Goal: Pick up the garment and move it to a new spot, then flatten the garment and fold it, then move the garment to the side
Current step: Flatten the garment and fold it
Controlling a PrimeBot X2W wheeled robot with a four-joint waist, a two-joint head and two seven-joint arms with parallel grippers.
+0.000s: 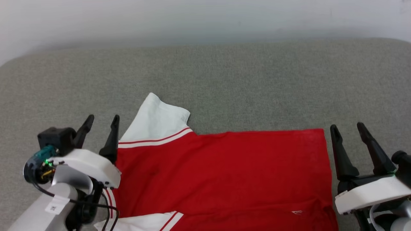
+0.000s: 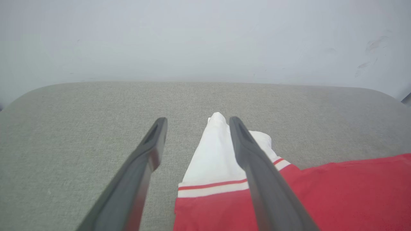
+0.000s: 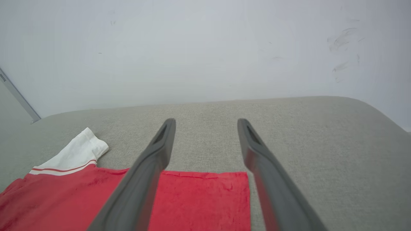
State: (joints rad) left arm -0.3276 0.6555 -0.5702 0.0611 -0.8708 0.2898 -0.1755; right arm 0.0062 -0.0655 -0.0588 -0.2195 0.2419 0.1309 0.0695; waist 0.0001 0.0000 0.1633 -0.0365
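The red jersey [image 1: 224,170] is laid flat on the near part of the grey fabric-covered table [image 1: 224,80], with its length running left to right. A white sleeve [image 1: 157,120] is extended toward the far left and is joined to the red body by red-and-white striped trim [image 1: 154,141]. A second white panel [image 1: 141,223] is seen at the near left edge.

The left gripper [image 1: 103,118] is positioned at the left end of the jersey, just beside the striped trim. Its fingers are spread wide and no cloth is clamped. In the left wrist view, the sleeve is seen between the fingers of the left gripper [image 2: 197,119].

The right gripper [image 1: 347,125] is positioned just beside the right edge of the jersey. It is likewise spread wide and empty. In the right wrist view, the far right corner of the red cloth is framed by the right gripper [image 3: 206,121].

A pale wall [image 1: 205,19] is located behind the table.
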